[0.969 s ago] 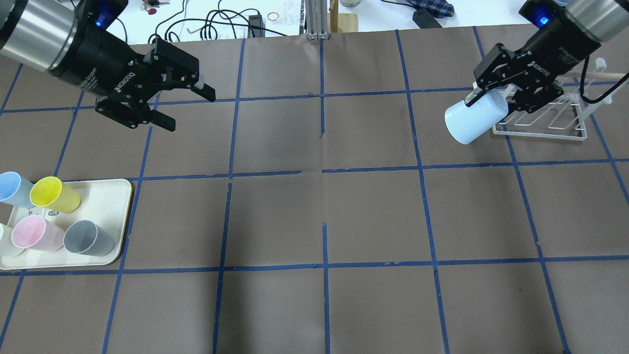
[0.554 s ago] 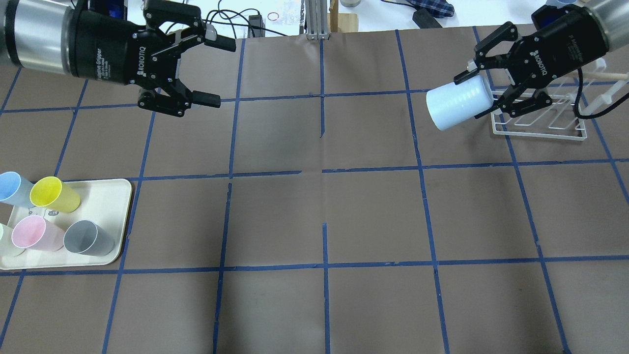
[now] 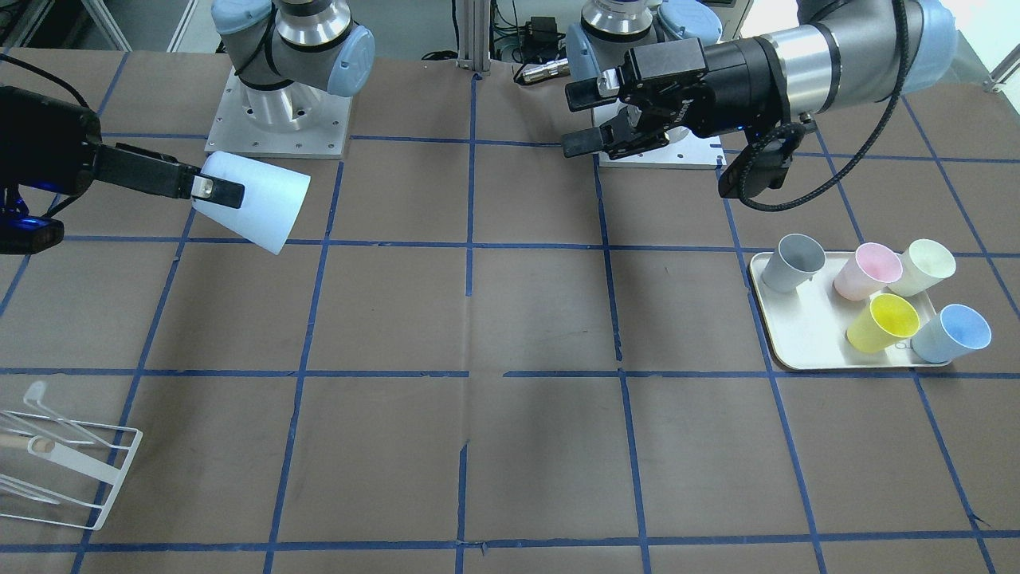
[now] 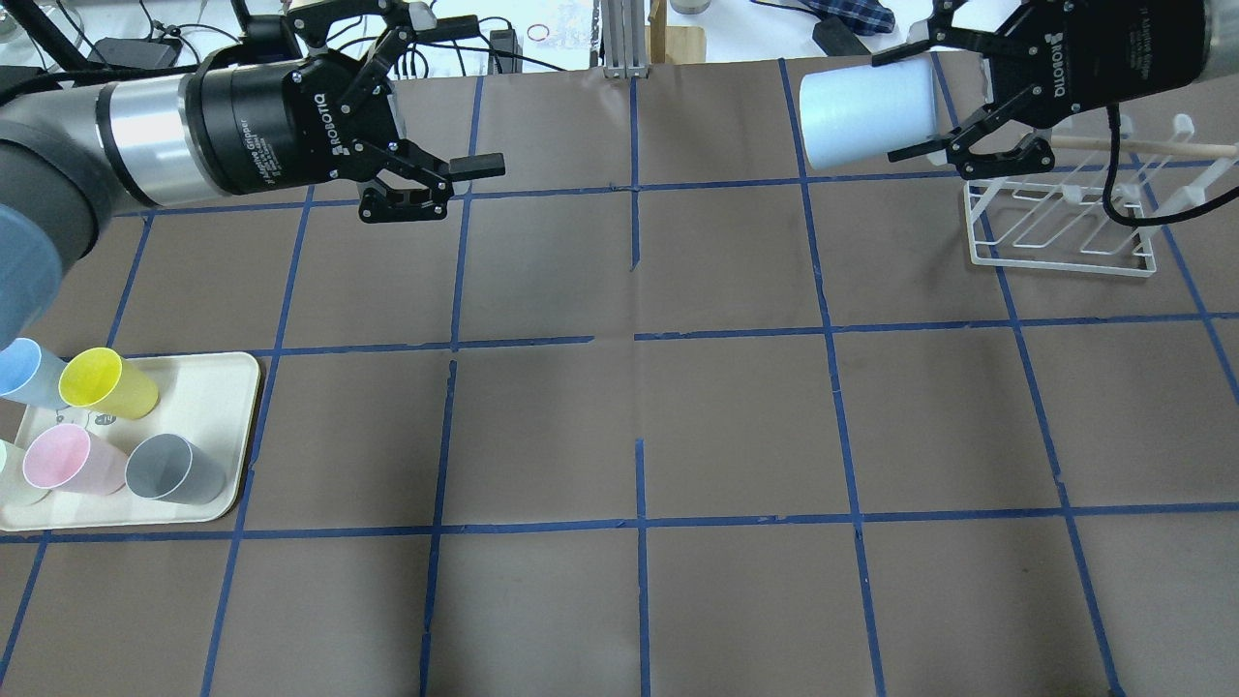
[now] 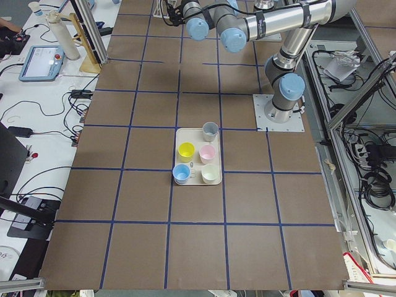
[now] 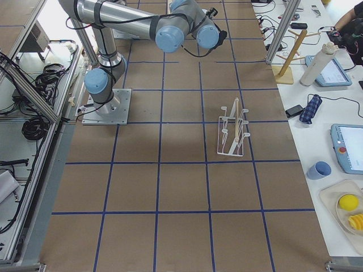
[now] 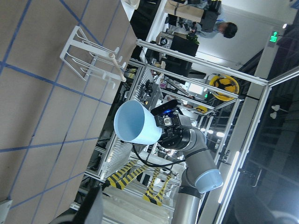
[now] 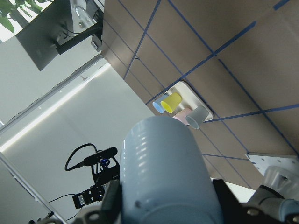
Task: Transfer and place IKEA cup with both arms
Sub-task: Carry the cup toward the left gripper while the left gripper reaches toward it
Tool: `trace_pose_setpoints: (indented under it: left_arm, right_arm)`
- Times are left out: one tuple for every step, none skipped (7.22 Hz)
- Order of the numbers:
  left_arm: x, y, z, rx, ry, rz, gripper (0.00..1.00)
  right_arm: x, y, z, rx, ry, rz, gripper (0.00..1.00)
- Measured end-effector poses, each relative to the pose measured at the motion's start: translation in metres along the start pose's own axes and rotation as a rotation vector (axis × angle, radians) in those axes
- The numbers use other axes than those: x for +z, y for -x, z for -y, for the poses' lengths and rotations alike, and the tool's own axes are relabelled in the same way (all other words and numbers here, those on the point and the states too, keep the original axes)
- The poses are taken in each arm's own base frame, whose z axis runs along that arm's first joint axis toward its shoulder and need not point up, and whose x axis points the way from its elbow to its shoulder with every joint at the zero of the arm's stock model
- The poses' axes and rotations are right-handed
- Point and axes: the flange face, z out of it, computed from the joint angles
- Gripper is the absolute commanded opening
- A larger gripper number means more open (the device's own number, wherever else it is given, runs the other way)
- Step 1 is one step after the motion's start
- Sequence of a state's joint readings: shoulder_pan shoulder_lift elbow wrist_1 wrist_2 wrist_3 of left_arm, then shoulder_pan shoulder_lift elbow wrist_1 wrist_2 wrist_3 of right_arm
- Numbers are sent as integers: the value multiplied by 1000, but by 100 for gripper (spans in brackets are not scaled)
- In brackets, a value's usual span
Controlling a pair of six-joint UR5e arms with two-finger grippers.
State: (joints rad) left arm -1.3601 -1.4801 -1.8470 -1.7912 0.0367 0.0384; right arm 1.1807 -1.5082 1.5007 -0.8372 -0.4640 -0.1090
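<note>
Cup-holding falls to the right hand (image 4: 889, 106), whose two black fingers close on the narrow bottom end of the pale-blue IKEA cup (image 4: 860, 111), one finger above and one below it in the overhead view. The cup lies on its side in the air, clear of the desk (image 4: 736, 426). Its wide mouth points across towards the left hand (image 4: 476, 94), and the left wrist view looks straight into that open mouth. It hangs over the far right part of the desk in the overhead view, just beside the white wire rack (image 4: 1060, 259), which stands on the brown paper with a wooden dowel through its top. The left hand is spread wide and holds nothing. Its fingers point sideways towards the cup, well apart from it, with the middle of the desk between them. On the desk's left side sits a cream tray (image 3: 769, 319) carrying five upright cups: a grey cup (image 3: 791, 263), a pink cup (image 3: 867, 271), an off-white cup (image 3: 924, 267), a yellow cup (image 3: 883, 323) and a second blue cup (image 3: 952, 333). The off-white and the second blue cup stand just beside each other at the tray's outer end. Blue tape lines divide the brown desk cover into squares.
</note>
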Motion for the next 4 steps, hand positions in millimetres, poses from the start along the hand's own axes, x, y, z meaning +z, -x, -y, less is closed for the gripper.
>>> trace_pose_setpoints:
  left_arm:
    - [1, -4, 1, 12, 1, -40, 100]
    - [2, -7, 5, 50, 1, -58, 100]
    - [4, -10, 8, 108, 6, -63, 100]
    - [9, -13, 9, 157, 17, -62, 100]
  right_arm:
    - [2, 6, -16, 5, 0, 46, 31]
    - [3, 10, -27, 4, 0, 67, 30]
    - [9, 14, -39, -2, 6, 84, 30]
    - [19, 19, -50, -10, 19, 100, 30]
